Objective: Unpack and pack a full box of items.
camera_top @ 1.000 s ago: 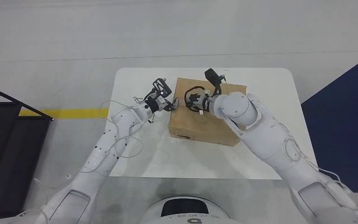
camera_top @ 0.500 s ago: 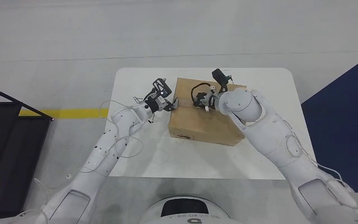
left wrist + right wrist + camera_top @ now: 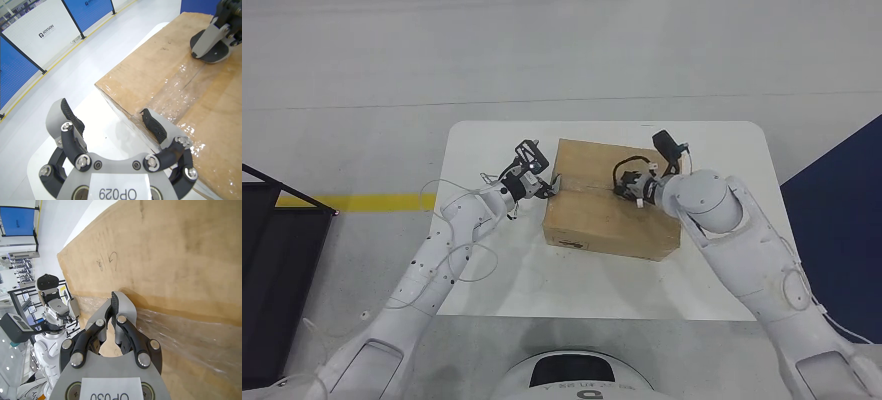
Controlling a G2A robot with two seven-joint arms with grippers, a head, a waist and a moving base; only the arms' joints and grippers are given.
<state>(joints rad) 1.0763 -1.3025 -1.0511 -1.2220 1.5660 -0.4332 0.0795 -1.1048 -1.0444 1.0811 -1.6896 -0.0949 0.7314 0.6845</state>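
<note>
While the taped box (image 3: 612, 205) sits shut on the surface (image 3: 492, 280), the right tool (image 3: 113, 297), clenched empty, rests on its top seam, and the left tool (image 3: 104, 108) gapes at the box's edge, one finger (image 3: 154, 126) seemingly touching it.

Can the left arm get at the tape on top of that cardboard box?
Probably yes: the left end effector is open at the edge of the box, one finger at the end of the tape. The right end effector, shut, sits farther along.
</note>
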